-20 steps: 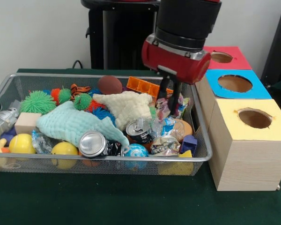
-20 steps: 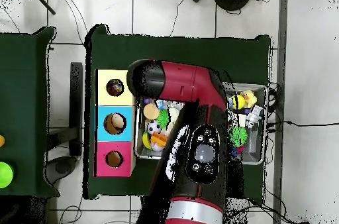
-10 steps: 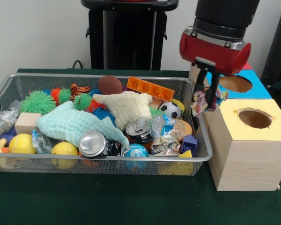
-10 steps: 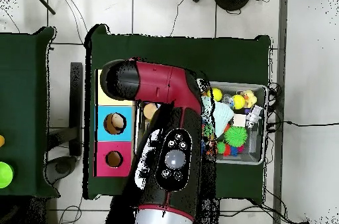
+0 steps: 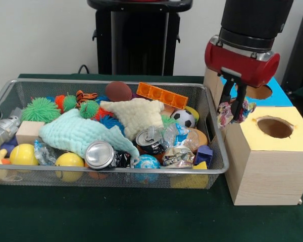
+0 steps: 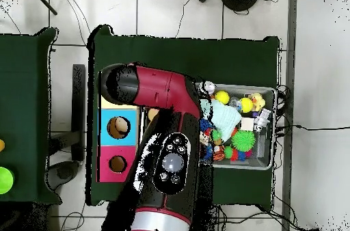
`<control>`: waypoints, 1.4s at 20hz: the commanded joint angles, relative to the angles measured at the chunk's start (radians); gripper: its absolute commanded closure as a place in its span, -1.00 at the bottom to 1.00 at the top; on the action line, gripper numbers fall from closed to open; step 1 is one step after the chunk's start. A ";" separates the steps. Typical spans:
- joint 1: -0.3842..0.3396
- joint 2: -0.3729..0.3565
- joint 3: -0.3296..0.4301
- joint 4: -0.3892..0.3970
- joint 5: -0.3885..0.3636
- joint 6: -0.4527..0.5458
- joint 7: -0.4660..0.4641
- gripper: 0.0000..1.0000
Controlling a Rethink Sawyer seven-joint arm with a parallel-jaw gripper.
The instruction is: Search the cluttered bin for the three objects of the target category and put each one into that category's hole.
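— Position of the claw (image 5: 233, 112)?

— Hanging over the near left edge of the yellow-faced box (image 5: 265, 161), clear of the wire mesh bin (image 5: 212, 132). Clamped on the multicoloured cloth (image 5: 225, 113), with the cloth bunched between the fingers (image 5: 239, 107) and drooping on both sides. Gripped at the middle, probably so the loose ends trail down rather than snag.

— Relation to the yellow hole (image 5: 274, 127)?

— Short of it. Cloth beside the cut-out, toward the bin, not above it. Held high, apparently to clear the box top. Sideways travel toward the hole judged necessary ahead of any release; otherwise a likely drape over the box edge.

— Remaining targets?

— Mint-green knit cloth (image 5: 78, 133) spread across the bin's middle, partly under a crushed silver can (image 5: 100, 154). Cream knit cloth (image 5: 136, 115) behind it, lying on top of the clutter. Neither touched.

— Overhead view?

— Red arm (image 6: 164, 91) covering the yellow face and the claw; blue hole (image 6: 118, 126) and red hole (image 6: 117, 164) exposed. Mint-green cloth visible in the bin, which sits on the green surface (image 6: 184, 54). Nothing further confirmable there.

— Stage?

— First of three in transit, by judgement.
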 commanded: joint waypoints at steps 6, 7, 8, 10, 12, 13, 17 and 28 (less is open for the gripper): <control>-0.008 0.058 0.021 0.104 0.065 -0.029 0.246 1.00; -0.008 0.061 0.022 0.104 0.068 -0.030 0.244 1.00; -0.007 0.062 0.021 0.101 0.071 -0.027 0.244 1.00; -0.004 0.065 0.020 0.101 0.079 -0.028 0.248 1.00; -0.006 0.060 0.016 0.099 0.086 -0.019 0.246 1.00; -0.004 0.061 0.015 0.100 0.090 -0.020 0.248 1.00; 0.004 0.074 0.020 0.110 0.108 -0.040 0.261 1.00; 0.033 0.089 0.002 0.100 0.139 -0.023 0.264 1.00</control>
